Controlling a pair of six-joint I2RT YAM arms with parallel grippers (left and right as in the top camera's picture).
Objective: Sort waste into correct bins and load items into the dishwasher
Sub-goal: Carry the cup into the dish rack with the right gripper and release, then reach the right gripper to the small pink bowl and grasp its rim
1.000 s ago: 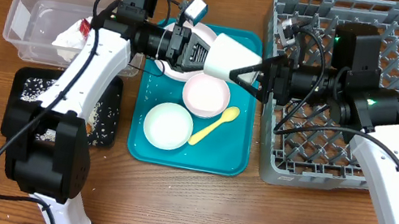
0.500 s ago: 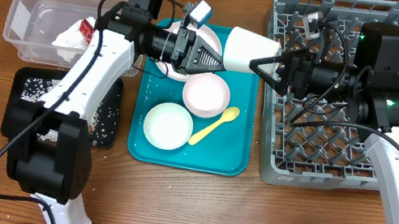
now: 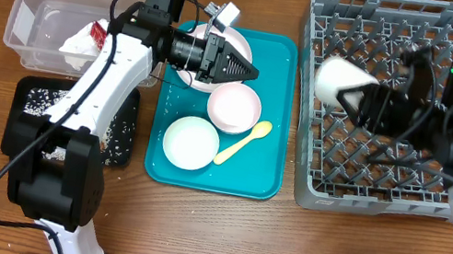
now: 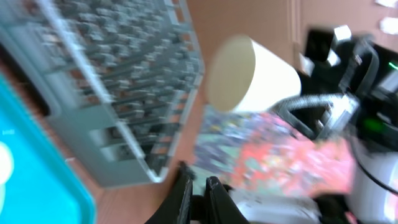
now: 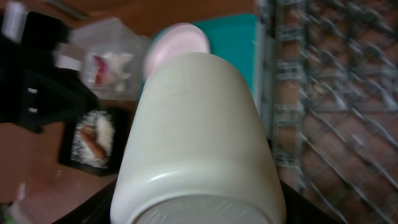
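My right claw (image 3: 355, 99) is clamped around the small white cup (image 3: 338, 79), one finger on each side. The cup lies on its side with its mouth turned away from my wrist, over the left part of the grey dish rack (image 3: 384, 188); I cannot tell whether it touches the pegs. No other dish shows in the rack. My left claw (image 3: 252, 74) is pinched closed with nothing in it, hanging over the back of the teal tray (image 3: 263, 185). That tray holds the round plate (image 3: 240, 42), partly hidden under my left arm, then the pink bowl (image 3: 234, 108) just in front of it, the white bowl (image 3: 191, 142) nearer the front edge, and the pale yellow spoon (image 3: 244, 141) lying slantwise beside both bowls. To the left, the clear tub (image 3: 37, 10) contains the red wrapper (image 3: 96, 31) with its white tissue (image 3: 77, 45) bunched near the tub's middle. In front of the tub, the black tray (image 3: 16, 109) holds scattered rice grains (image 3: 49, 98) and the brown sausage stick (image 5: 92, 144). A few more grains lie loose on the surface (image 3: 189, 233) near the black tray.
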